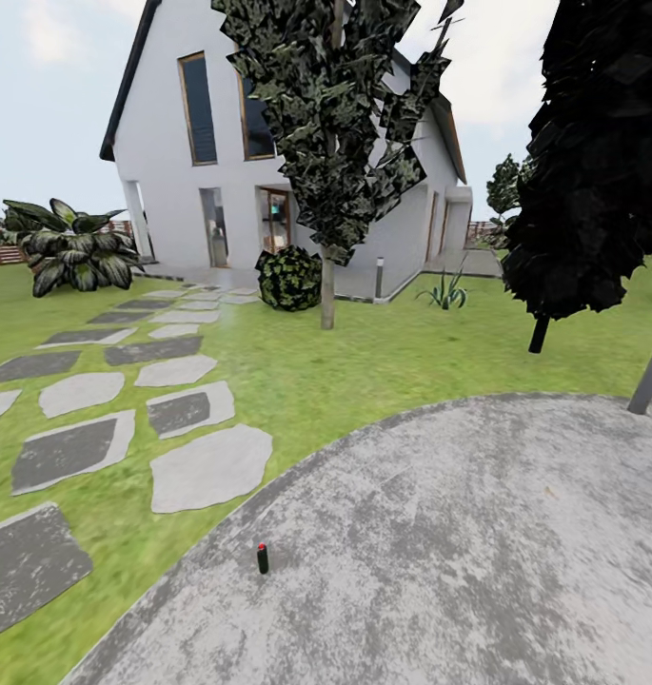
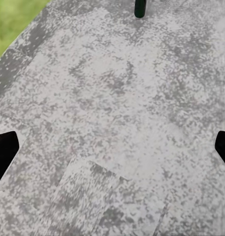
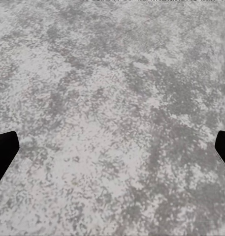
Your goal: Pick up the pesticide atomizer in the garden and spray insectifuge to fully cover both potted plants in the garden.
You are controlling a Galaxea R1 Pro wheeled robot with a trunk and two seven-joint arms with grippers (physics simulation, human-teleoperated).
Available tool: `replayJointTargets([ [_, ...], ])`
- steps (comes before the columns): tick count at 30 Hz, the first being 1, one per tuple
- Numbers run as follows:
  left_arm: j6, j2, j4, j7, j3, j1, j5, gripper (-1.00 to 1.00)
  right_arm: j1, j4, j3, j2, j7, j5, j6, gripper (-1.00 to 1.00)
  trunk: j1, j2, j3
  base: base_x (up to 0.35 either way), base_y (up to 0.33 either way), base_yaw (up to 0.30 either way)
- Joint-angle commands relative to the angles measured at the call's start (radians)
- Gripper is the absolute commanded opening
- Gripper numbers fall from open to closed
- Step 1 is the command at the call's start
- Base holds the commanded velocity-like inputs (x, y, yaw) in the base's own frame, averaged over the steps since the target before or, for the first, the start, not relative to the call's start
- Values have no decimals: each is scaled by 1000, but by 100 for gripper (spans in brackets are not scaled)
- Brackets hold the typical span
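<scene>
- One pesticide atomizer (image 1: 263, 557) stands upright on the round grey stone patio (image 1: 478, 552), close to the patio's curved edge where it meets the lawn (image 1: 297, 381); in the left wrist view its dark base (image 2: 140, 8) shows at the frame border.
- The atomizer looks like a small dark bottle with a red tip on top; label and trigger are too small to make out.
- Two tools show: the left tool (image 2: 112, 150) and the right tool (image 3: 112, 150), each with two dark fingertips spread wide apart at the frame sides, bare mottled stone between them, nothing held.
- About a dozen flat stepping stones (image 1: 211, 466), pale and dark grey, lead across the grass toward one white house (image 1: 268, 143).
- One tall tree (image 1: 330, 143) stands before the house with one round shrub (image 1: 289, 278) just beside its trunk; one dark tree (image 1: 602, 162) stands at the right.
- One broad-leaved plant (image 1: 70, 247) sits by the slatted fence (image 1: 2, 245); one spiky plant (image 1: 445, 290) grows near the house corner.
- Two grey bollard lamps: one (image 1: 380, 277) by the house, one (image 1: 649, 373) at the patio's far right rim.
- The patio around the atomizer is open stone on all sides.
</scene>
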Motion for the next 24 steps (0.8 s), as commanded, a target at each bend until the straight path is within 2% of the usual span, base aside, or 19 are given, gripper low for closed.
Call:
replayJointTargets([
  [1,-3,0,1,0,4,-1,-1,100,-1,1,0,0,-1,0,-3,100,0,0,-1,267,-158,-96],
  [24,-2,1,3,0,4,-1,-3,100,-1,1,3,1,1,1,-5,100,0,0,-1,268,-193,-8],
])
